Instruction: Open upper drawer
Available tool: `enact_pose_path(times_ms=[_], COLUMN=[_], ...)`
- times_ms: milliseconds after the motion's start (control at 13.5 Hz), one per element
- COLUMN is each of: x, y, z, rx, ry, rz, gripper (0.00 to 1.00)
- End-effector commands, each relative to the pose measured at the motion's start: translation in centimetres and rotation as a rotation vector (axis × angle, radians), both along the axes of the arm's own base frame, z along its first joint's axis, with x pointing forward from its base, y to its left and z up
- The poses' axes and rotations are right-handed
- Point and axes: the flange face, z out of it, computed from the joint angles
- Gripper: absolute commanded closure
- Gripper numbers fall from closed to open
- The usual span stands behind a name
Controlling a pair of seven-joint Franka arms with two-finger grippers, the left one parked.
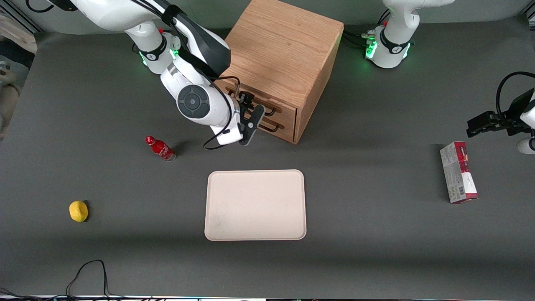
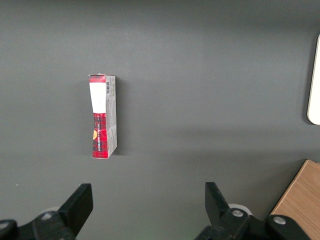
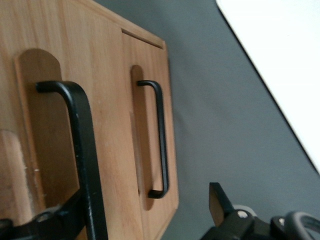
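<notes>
The wooden cabinet [image 1: 284, 50] stands at the back of the table, its two drawers facing the working arm's end. The upper drawer [image 1: 281, 108] is light oak, shut flush, with a thin black wire handle [image 3: 82, 150]. The bottom drawer's matching handle [image 3: 160, 140] sits below it. My right gripper [image 1: 252, 109] is open, right in front of the drawer fronts. In the right wrist view the gripper [image 3: 142, 205] has one finger [image 3: 50, 220] close beside the upper handle and the other finger [image 3: 220, 205] out past the cabinet's edge. The jaws hold nothing.
A cream tray [image 1: 255, 205] lies nearer the front camera than the cabinet. A red bottle [image 1: 161, 148] lies beside my arm. A yellow lemon-like object [image 1: 78, 210] lies toward the working arm's end. A red and white box [image 1: 458, 172] lies toward the parked arm's end.
</notes>
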Motion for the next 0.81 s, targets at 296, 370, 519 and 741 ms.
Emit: enact_pose_path(times_ms=[296,370,519,741], x=[6.4,7.8,9.1,11.2], y=[-2.3,-3.3,-4.6,-5.5], z=[1.7,1.9,1.3,0.5], rx=[-0.015,-0.016,-0.045,-0.088], ry=[-0.147,-0.164,-0.185,-0.236], rz=[-0.012,-0.036,-0.043,-0.03], gripper=[0.0,0.0,0.0,0.0])
